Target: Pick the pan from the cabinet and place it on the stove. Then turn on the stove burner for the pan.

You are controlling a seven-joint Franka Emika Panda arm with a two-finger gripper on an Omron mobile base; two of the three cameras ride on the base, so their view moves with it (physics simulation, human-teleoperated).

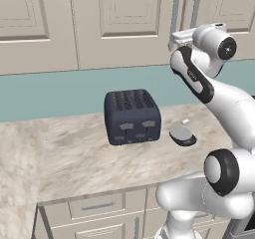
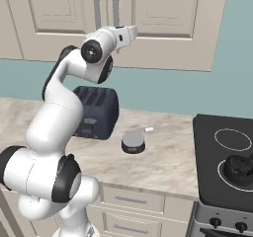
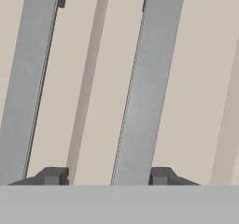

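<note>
the task is barely begun: the beige raised-panel wall cabinet [image 2: 163,9] is shut, so the pan is not visible, presumably behind the door, and the black glass stove [image 2: 222,162] with thin white rings waits off to the right. the two-finger gripper [image 3: 107,175] sits open around the right-hand long grey bar handle [image 3: 144,83], a dark tip on each side. opening, lifting, placing and the knob all remain. the door needs swing room; the neighbouring grey handle [image 3: 25,78] is near.
</note>
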